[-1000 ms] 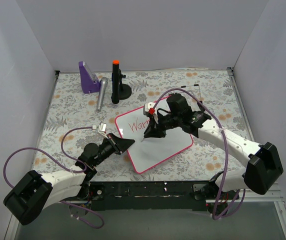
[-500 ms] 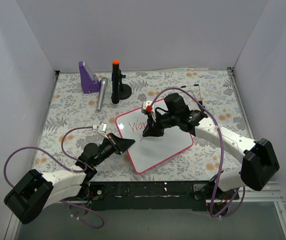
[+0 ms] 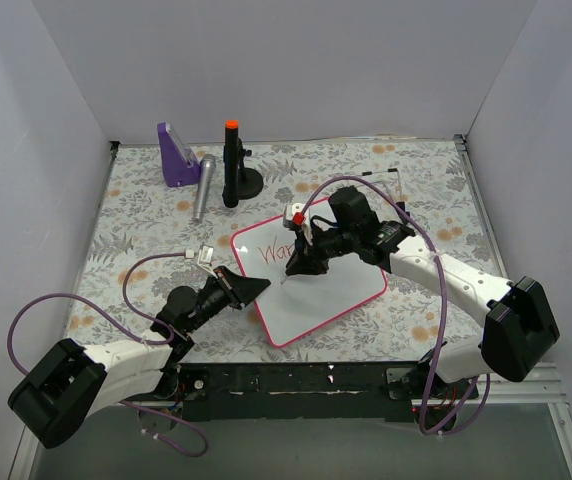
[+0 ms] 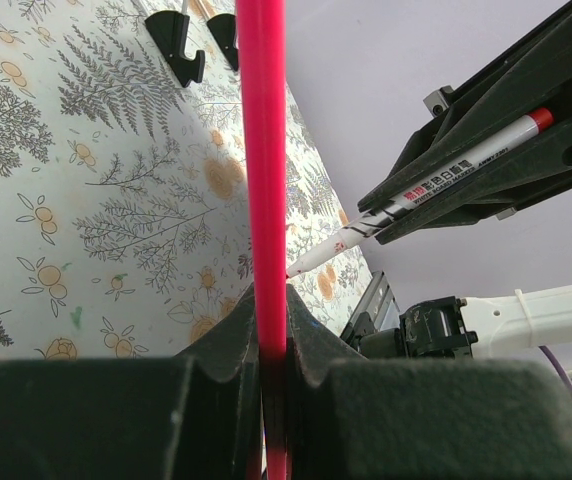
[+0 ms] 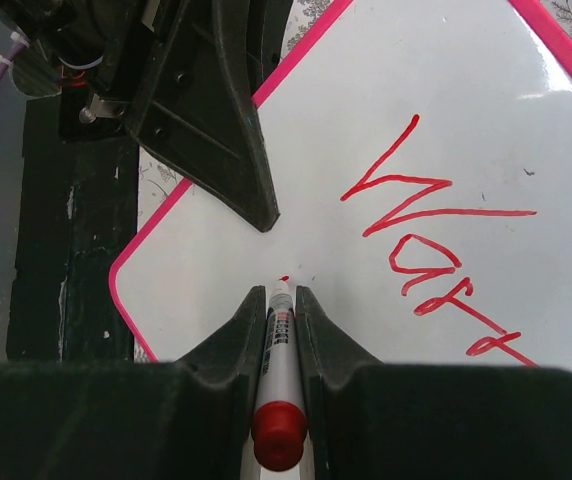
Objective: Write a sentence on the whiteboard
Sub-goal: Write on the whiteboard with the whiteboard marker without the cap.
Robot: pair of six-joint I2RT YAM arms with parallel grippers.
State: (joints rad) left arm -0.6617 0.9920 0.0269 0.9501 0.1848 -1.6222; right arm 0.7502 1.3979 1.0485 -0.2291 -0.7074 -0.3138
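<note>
The whiteboard [image 3: 328, 296] lies under the right pincer [image 3: 293, 268] clamping a marker [image 5: 278, 350]; the left pincer [image 3: 262, 287] grips its frame.

Both arms reach inward, left gripper [image 3: 259, 286] and right gripper [image 3: 293, 269] each clamped shut.

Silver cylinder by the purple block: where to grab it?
Probably the nearer half of the silver cylinder, from straight above, pinching across its narrow width. It lies flat on the table, and the purple block and black stand crowd its far end.
</note>
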